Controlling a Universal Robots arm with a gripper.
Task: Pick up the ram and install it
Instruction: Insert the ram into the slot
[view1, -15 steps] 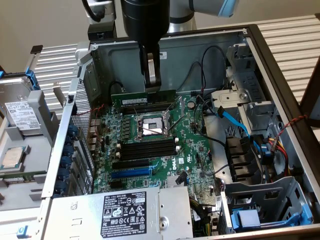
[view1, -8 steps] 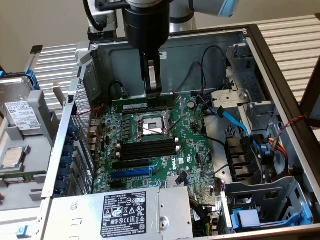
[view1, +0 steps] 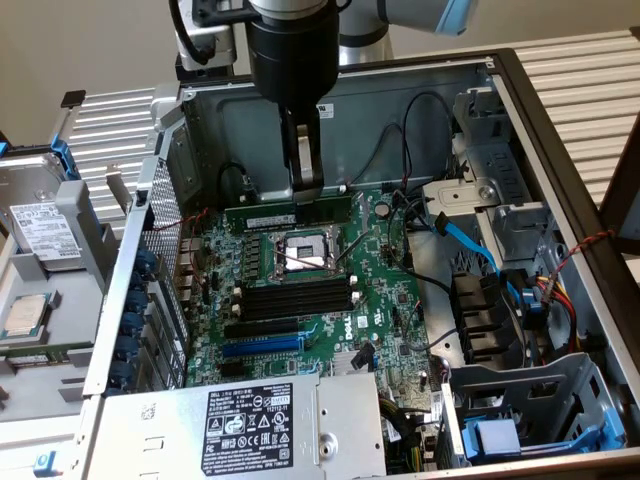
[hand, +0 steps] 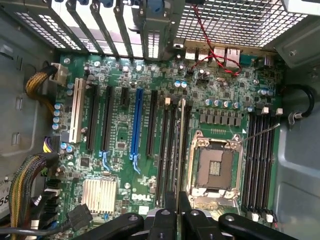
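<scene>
My gripper (view1: 305, 186) hangs down into the open computer case and is shut on the ram (view1: 265, 215), a long green stick with a white label, held level by its upper edge above the motherboard (view1: 385, 300). In the wrist view the ram (hand: 181, 145) shows edge-on as a thin pale strip running out from between my gripper (hand: 177, 216) fingers. It lies over the black memory slots (hand: 167, 160) beside the CPU socket (hand: 214, 167). In the exterior view those slots (view1: 290, 297) sit in front of the socket (view1: 305, 255). Whether the ram touches a slot I cannot tell.
A blue expansion slot (view1: 262, 344) lies nearer the power supply (view1: 250, 420). Cables and a blue data cable (view1: 470, 245) cross toward the drive bays on the exterior view's right. A second bank of slots (hand: 257, 160) flanks the socket. A loose drive (view1: 40, 230) lies outside the case.
</scene>
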